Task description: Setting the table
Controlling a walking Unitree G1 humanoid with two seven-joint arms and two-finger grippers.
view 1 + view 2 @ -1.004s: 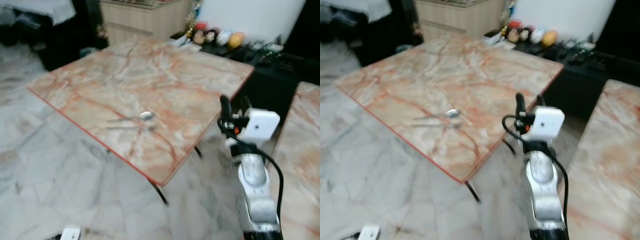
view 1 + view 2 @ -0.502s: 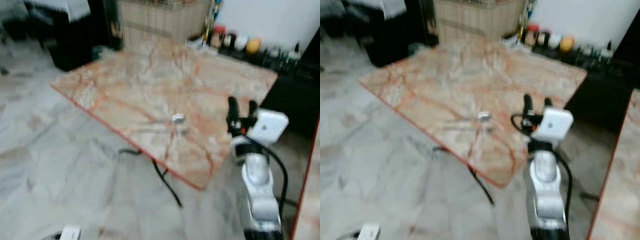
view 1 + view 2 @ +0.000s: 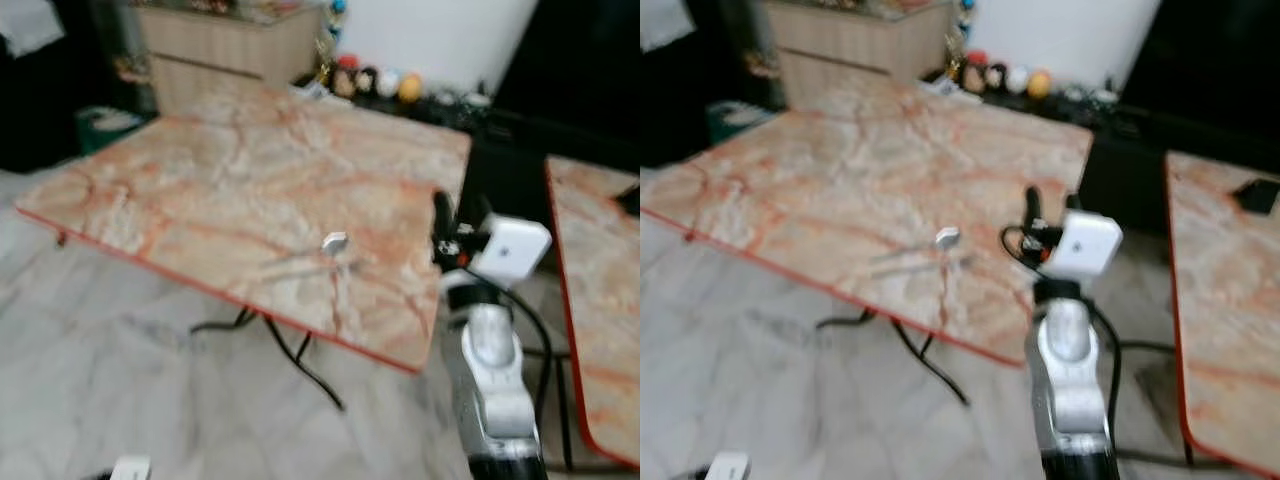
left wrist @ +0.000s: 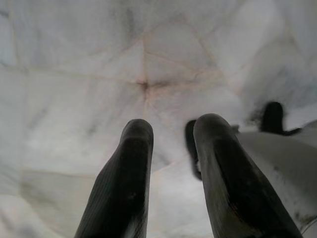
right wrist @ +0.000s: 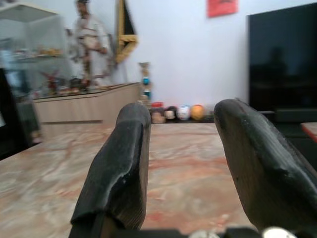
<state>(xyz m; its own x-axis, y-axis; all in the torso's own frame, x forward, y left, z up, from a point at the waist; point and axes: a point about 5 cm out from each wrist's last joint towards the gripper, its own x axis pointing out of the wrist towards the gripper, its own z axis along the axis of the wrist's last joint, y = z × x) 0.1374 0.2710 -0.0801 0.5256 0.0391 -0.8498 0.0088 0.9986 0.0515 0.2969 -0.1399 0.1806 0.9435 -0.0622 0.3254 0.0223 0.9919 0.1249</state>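
Observation:
A metal spoon lies near the front edge of the pink marble table, with a second thin utensil beside it, too blurred to name. My right gripper is raised upright at the table's right front corner, a short way right of the spoon. Its fingers stand open with nothing between them, pointing across the tabletop. My left arm hangs idle low on the left. The left gripper points at the floor tiles, with a gap between its fingers and nothing in it.
A second marble table stands close on the right, with a dark flat object on it. Behind are a wooden cabinet and a black low unit with small round figures. Black table legs cross the marble floor.
The whole picture has shifted, so the camera has moved: the table sits further left and the second table shows more. The right arm is still raised but has moved and turned a little too. The utensils lie as before.

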